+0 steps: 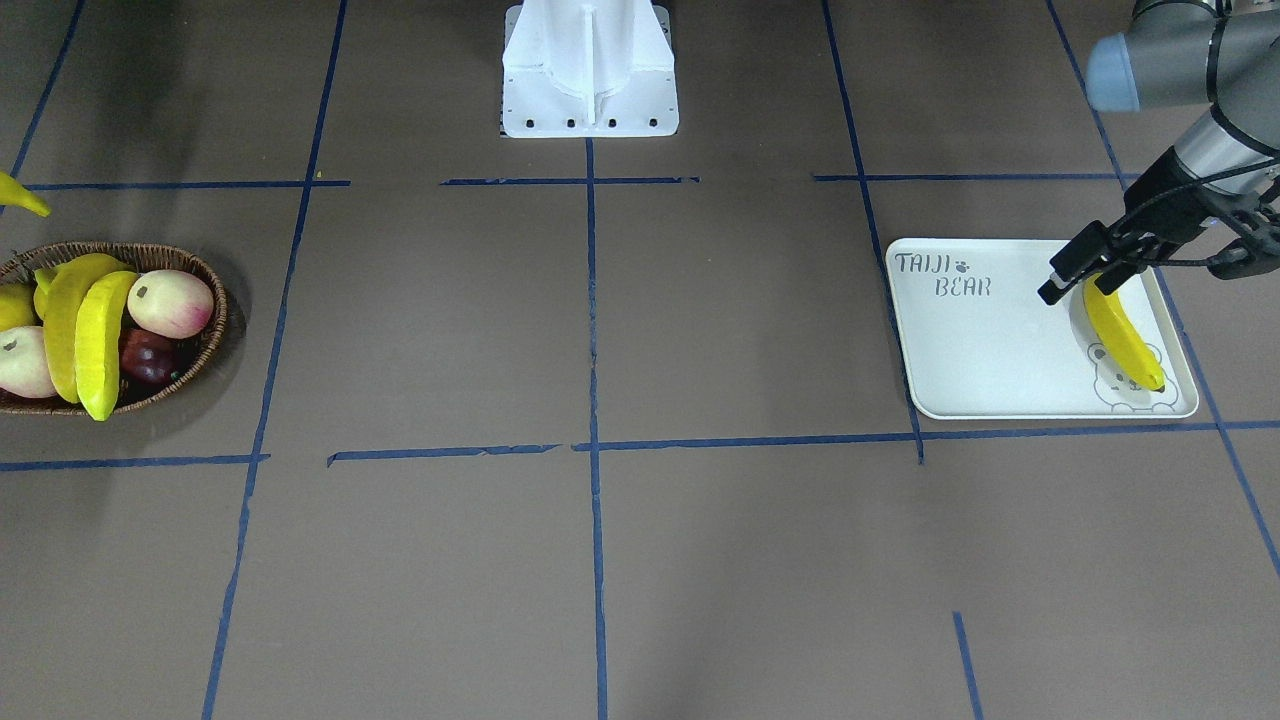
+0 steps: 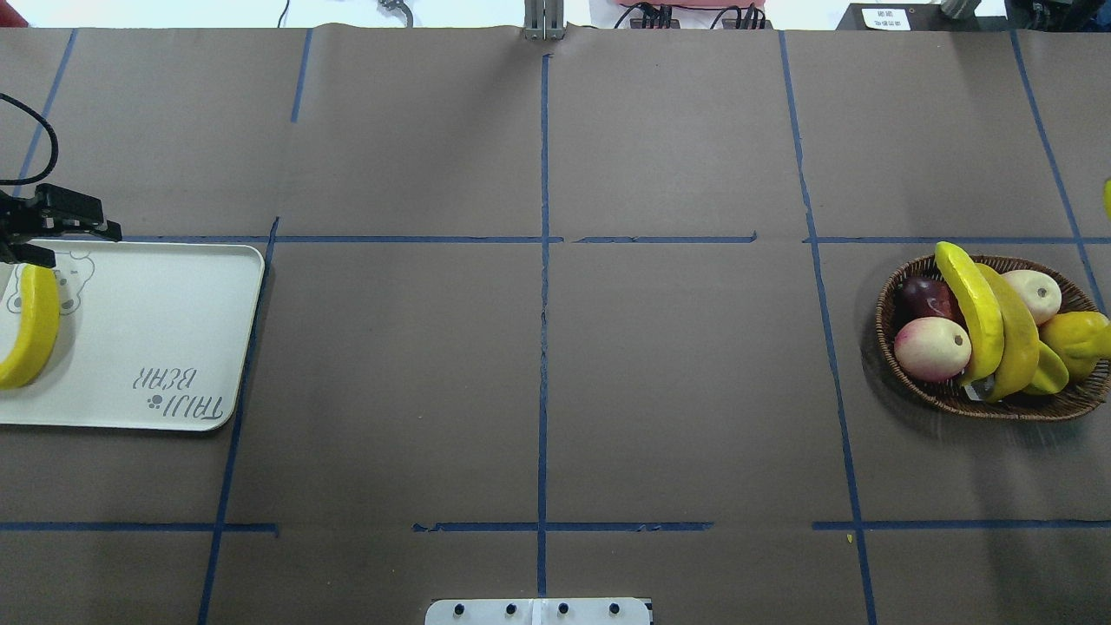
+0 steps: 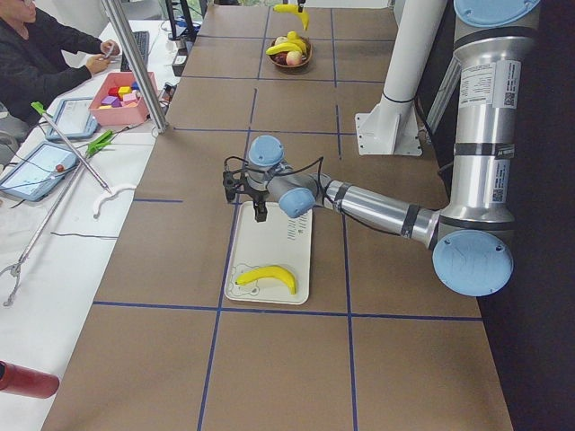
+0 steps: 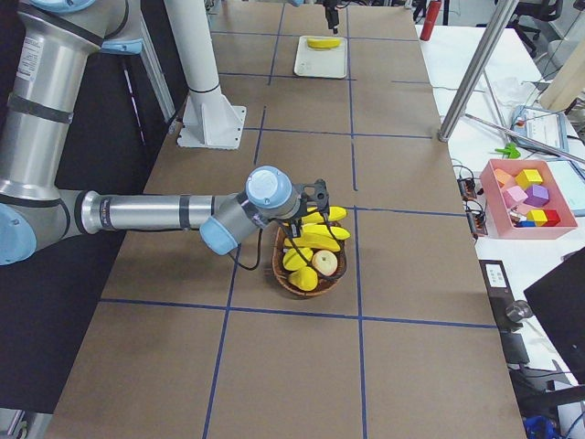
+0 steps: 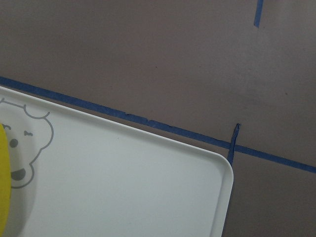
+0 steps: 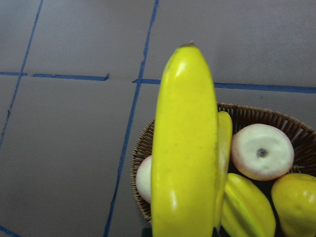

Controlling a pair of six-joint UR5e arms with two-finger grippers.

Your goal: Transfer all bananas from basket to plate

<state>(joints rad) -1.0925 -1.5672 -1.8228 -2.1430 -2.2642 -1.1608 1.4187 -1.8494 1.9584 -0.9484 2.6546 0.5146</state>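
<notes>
The off-white plate holds one banana lying over its bear face; the plate also shows in the overhead view. My left gripper hovers high above that banana's end, open and empty, clear of it in the exterior left view. The wicker basket holds two bananas laid across other fruit. My right gripper is shut on another banana and holds it raised over the basket's edge. Its tip shows in the front view.
The basket also holds two peaches, a dark apple, a starfruit and a yellow fruit. The robot's white base stands mid-table. A pink box of blocks and a metal pole stand beside the table.
</notes>
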